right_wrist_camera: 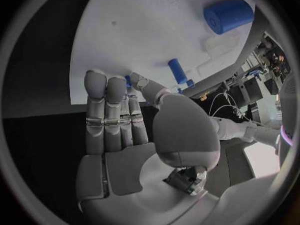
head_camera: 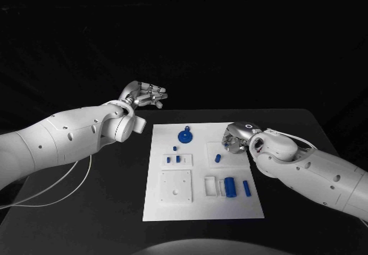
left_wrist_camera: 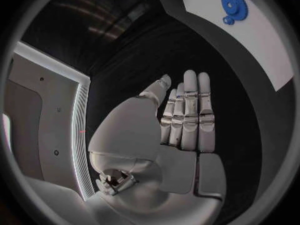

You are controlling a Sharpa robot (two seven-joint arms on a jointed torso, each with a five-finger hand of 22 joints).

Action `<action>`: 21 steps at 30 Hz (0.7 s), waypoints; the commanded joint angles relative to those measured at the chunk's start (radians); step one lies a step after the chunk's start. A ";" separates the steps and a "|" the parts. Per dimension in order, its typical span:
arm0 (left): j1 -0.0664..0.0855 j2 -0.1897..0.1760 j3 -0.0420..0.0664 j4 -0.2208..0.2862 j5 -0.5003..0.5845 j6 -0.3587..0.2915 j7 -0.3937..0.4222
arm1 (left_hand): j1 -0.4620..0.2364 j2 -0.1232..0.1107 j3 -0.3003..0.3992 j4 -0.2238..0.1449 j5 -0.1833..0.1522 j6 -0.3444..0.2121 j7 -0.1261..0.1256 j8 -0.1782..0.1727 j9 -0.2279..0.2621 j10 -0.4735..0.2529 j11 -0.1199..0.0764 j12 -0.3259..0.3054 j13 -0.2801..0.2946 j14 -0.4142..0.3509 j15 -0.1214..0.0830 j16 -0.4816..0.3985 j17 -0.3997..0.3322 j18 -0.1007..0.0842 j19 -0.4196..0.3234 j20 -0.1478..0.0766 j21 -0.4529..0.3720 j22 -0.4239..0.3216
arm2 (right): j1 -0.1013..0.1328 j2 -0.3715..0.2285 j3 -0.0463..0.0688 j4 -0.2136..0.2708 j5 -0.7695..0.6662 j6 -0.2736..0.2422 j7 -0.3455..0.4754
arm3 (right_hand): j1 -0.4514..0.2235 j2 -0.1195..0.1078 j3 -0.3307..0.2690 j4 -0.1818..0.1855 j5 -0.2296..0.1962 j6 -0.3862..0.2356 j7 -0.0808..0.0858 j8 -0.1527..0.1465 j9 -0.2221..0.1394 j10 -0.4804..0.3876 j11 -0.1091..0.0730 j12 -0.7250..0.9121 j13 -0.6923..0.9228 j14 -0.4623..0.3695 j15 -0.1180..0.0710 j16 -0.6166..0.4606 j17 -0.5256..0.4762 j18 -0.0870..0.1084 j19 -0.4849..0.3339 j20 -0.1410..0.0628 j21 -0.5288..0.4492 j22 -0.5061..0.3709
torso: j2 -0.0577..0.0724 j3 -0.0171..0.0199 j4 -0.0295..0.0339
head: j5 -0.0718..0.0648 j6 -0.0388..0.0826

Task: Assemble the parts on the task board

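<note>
The white task board [head_camera: 201,210] lies mid-table. At its far end a blue gear [head_camera: 185,136] [left_wrist_camera: 234,5] lies flat. Three small blue parts [head_camera: 173,158] sit left of centre, and a short blue peg [head_camera: 218,158] [right_wrist_camera: 177,70] lies right of centre. Nearer me lie a thick blue cylinder [head_camera: 229,186] [right_wrist_camera: 228,16] and a slim blue pin [head_camera: 246,187]. My right hand [head_camera: 236,139] [right_wrist_camera: 125,120] hovers over the board's right edge, and a small blue part [right_wrist_camera: 128,81] shows pinched between its thumb and fingertips. My left hand [head_camera: 145,95] [left_wrist_camera: 181,125] is raised beyond the board's far left corner, fingers straight, holding nothing.
A white square plate [head_camera: 176,186] and a small white frame [head_camera: 211,185] rest on the board's near half. Black table [head_camera: 100,212] surrounds the board. A white cable [head_camera: 73,188] hangs under my left arm.
</note>
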 commanded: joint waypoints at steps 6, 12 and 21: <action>0.002 -0.001 0.001 0.001 0.007 0.005 0.005 | 0.005 0.008 -0.001 -0.011 0.003 -0.010 0.000 0.000 0.001 -0.010 0.001 -0.002 -0.001 0.004 0.001 -0.005 0.002 0.001 -0.009 0.000 0.001 0.010 | -0.013 0.001 -0.011 0.012 -0.115 0.028 -0.049 | 0.030 0.016 -0.003 0.003 -0.030 0.006 0.000 0.001 -0.002 0.019 -0.007 0.005 -0.003 0.006 -0.005 -0.009 0.011 0.017 0.023 -0.011 0.012 0.028 | 0.000 0.0004 -0.0001 | -0.002 -0.002; 0.002 -0.002 0.001 -0.002 0.007 0.004 0.004 | 0.005 0.008 -0.001 -0.013 0.003 -0.010 0.000 0.000 0.001 -0.010 0.002 -0.002 -0.001 0.004 0.001 -0.006 0.003 0.001 -0.010 0.000 0.000 0.014 | -0.013 -0.009 -0.012 0.035 -0.116 -0.025 -0.063 | 0.036 0.016 -0.015 0.024 -0.029 0.005 -0.001 0.002 0.013 0.024 -0.009 0.005 -0.003 0.010 -0.006 -0.010 0.023 0.014 0.032 -0.012 0.018 0.045 | 0.000 -0.0004 -0.0008 | -0.008 -0.002; 0.002 -0.002 0.001 -0.005 0.007 0.004 0.001 | 0.002 0.009 -0.002 -0.014 0.003 -0.012 0.000 -0.001 0.001 -0.013 0.002 -0.003 -0.001 0.004 0.001 -0.007 0.004 0.001 -0.011 0.001 0.000 0.017 | -0.011 -0.029 0.001 0.072 -0.096 -0.070 -0.062 | 0.035 0.005 -0.003 0.029 -0.029 0.007 -0.002 0.001 0.023 0.027 -0.010 0.005 -0.003 0.012 -0.007 -0.018 0.031 0.014 0.036 -0.013 0.007 0.056 | 0.000 -0.0001 0.0000 | -0.008 -0.003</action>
